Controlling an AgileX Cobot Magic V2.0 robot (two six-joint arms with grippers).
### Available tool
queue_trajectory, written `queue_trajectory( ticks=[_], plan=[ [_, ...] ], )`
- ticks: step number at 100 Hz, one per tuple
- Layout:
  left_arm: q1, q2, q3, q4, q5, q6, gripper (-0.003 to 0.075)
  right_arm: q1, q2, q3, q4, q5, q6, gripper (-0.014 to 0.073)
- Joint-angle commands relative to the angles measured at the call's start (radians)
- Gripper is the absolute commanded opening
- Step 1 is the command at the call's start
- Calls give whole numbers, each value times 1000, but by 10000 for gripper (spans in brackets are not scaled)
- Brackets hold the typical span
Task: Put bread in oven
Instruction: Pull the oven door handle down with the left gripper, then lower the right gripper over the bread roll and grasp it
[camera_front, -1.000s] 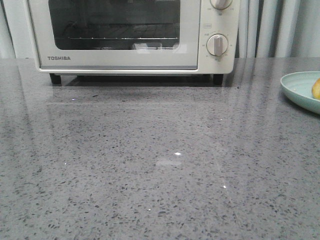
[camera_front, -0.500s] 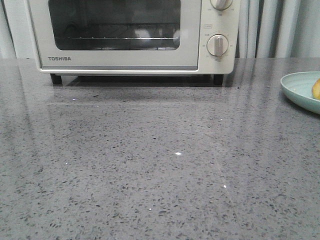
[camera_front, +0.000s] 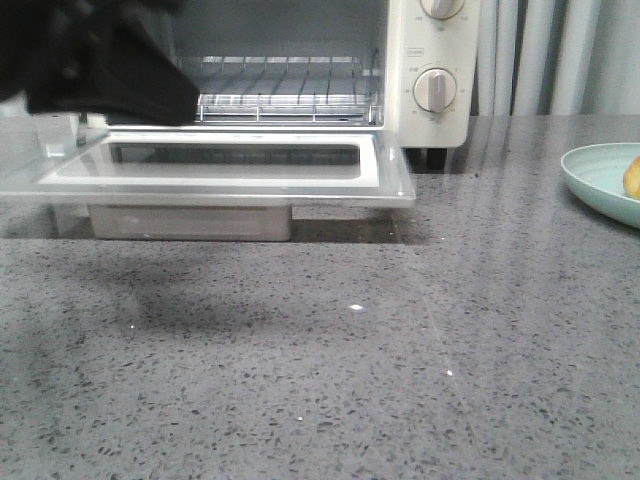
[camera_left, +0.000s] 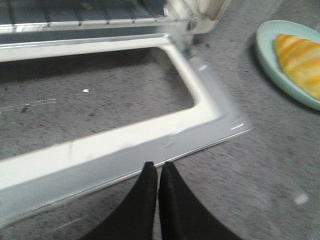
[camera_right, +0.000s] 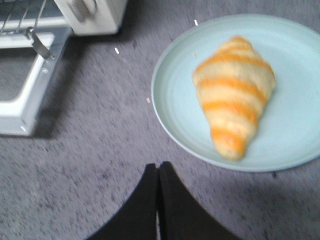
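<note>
Only the right wrist view shows the whole bread (camera_right: 234, 95), right gripper (camera_right: 158, 172) pressed together.

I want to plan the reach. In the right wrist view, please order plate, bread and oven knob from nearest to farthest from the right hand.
1. Plate, rim just ahead of the right hand.
2. Bread, lying on the plate.
3. Oven knob, far corner, beyond the open door.

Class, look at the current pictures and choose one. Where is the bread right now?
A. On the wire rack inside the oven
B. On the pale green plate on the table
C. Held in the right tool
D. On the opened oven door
B. The bread lies on the pale green plate beside the oven; the wire rack and lowered door are bare, and the right tool is shut and empty.
</note>
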Motion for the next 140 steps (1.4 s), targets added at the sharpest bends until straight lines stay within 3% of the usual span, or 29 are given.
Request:
queue_trajectory(
  ticks=[1,21,46,55,70,77,104,140],
  plan=[
    [-53,-137,-18,-17,-76,-4,-22,2,-5,-35,-15,8,-4,-67],
    [-61,-344,-18,42,-49,-4,-22,2,-5,-35,-15,29,-4,-67],
    [52,-534,-18,95,63,-4,-22,2,21,-100,-16,85,-7,-48],
    [100,-579,-18,107,85,-4,-22,2,48,-151,-16,106,-29,48],
    [154,-631,-18,107,117,-4,-22,2,128,-239,-29,166,-45,327],
    [160,-646,-18,113,124,-4,-22,2,173,-279,-71,191,-45,388],
    [161,-651,-18,115,149,-4,-22,-2,408,-464,-232,326,-45,393],
    [161,-651,-18,115,154,-4,-22,-20,693,-663,-238,440,-45,393]
  ],
)
